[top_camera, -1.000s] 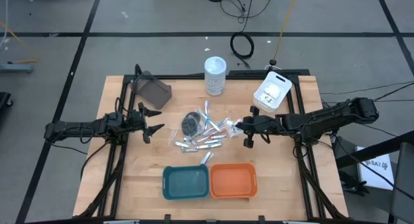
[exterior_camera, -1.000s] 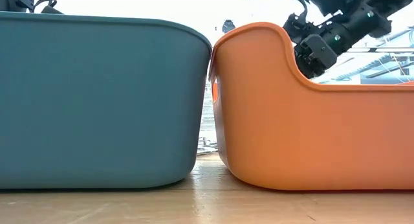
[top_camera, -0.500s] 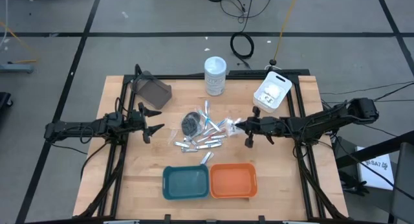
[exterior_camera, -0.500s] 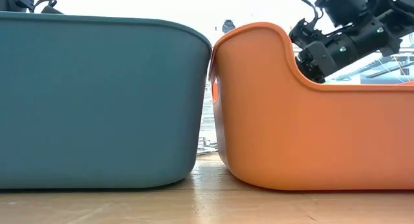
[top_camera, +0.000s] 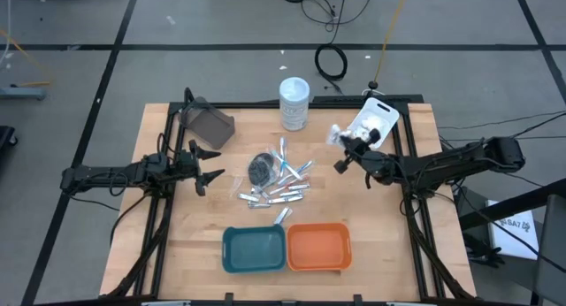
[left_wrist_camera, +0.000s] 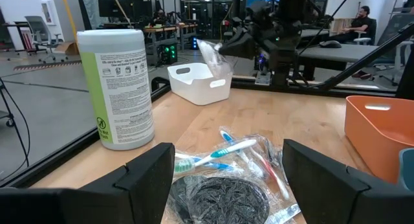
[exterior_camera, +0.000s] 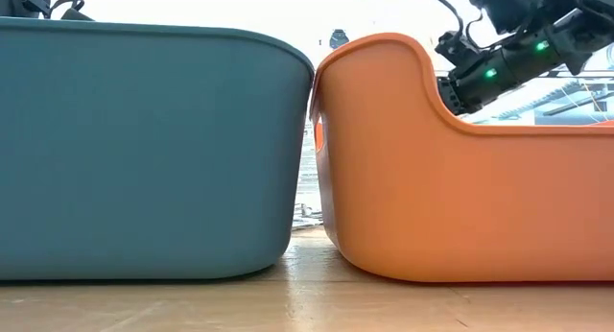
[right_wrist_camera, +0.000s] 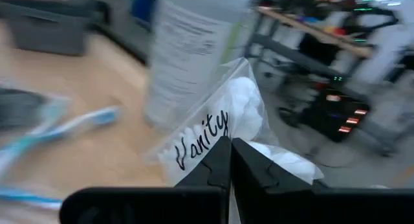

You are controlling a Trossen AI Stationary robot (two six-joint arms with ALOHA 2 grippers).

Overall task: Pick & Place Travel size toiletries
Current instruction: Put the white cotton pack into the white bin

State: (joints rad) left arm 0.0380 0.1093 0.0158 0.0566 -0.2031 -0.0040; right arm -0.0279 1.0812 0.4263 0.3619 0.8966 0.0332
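Aloft near the white bin (top_camera: 375,125), right gripper (top_camera: 343,138) clenched on a clear Vanity packet (right_wrist_camera: 228,130), well clear of the toiletry pile (top_camera: 276,179) at mid-table. Off to the side, left gripper (top_camera: 210,165) spread wide, holding nothing.

In the low view the teal tray (exterior_camera: 144,150) and orange tray (exterior_camera: 460,198) fill the picture, hiding the pile of toiletries behind them. In the right wrist view the clear packet (right_wrist_camera: 239,130) is cut off by the fingers (right_wrist_camera: 217,166), and the toothbrushes (right_wrist_camera: 58,130) are blurred.
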